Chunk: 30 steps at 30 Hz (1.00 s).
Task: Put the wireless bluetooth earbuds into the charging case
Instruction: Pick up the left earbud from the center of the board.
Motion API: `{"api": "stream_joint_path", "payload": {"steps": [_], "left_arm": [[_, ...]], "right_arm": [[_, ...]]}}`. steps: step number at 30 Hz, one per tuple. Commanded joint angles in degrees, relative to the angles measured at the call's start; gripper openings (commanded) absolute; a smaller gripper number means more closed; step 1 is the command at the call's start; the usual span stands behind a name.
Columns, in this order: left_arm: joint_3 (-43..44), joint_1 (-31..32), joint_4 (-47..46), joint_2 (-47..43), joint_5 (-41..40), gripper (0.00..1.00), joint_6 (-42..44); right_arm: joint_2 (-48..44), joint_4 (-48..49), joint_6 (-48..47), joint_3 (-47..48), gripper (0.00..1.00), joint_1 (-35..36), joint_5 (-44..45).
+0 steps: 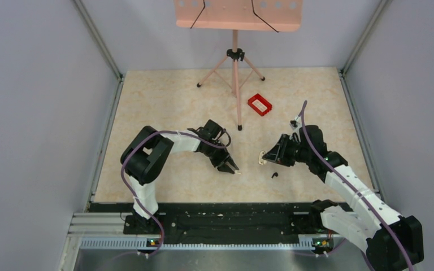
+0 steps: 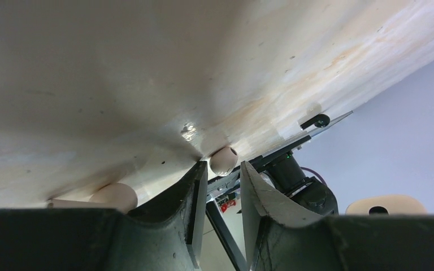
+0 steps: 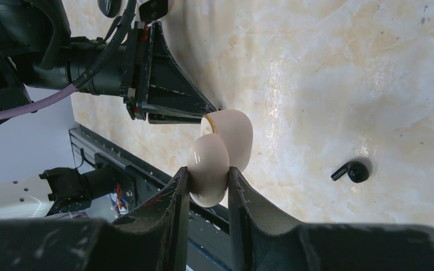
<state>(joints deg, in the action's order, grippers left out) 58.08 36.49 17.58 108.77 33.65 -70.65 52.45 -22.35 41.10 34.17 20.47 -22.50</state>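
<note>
Now the charging case point(image 3: 215, 164) sits pinched between the right fingers point(image 3: 178, 226).

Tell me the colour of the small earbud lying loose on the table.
The earbud is black. The right wrist view shows it best.

Beige marbled table point(image 1: 175, 101), red tray point(image 1: 260, 104) (far side), black earbud point(image 1: 274, 175)

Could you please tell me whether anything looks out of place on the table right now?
One black earbud lies loose on the table, apart from the open charging case held by the right gripper. Nothing looks spilled or damaged.
</note>
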Motion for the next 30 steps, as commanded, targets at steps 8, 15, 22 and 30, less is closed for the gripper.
{"api": "stream_joint_path", "payload": {"steps": [8, 15, 22, 30], "left_arm": [[-0.7, 0.2, 0.6, 3.3, -7.4, 0.33, -0.8], [-0.6, 0.2, 0.7, 3.7, -8.1, 0.32, -0.9], [-0.3, 0.2, 0.5, 4.5, -8.4, 0.3, -1.3], [-0.3, 0.2, 0.3, 4.5, -8.6, 0.19, -1.4]], "right_arm": [[-1.0, 1.0, -0.7, 0.7, 0.0, -0.2, 0.0], [-1.5, 1.0, -0.6, 0.5, 0.0, -0.3, 0.0], [-1.6, 1.0, -0.6, 0.4, 0.0, -0.2, 0.0], [-1.7, 0.9, -0.6, 0.5, 0.0, -0.2, -0.1]]}}
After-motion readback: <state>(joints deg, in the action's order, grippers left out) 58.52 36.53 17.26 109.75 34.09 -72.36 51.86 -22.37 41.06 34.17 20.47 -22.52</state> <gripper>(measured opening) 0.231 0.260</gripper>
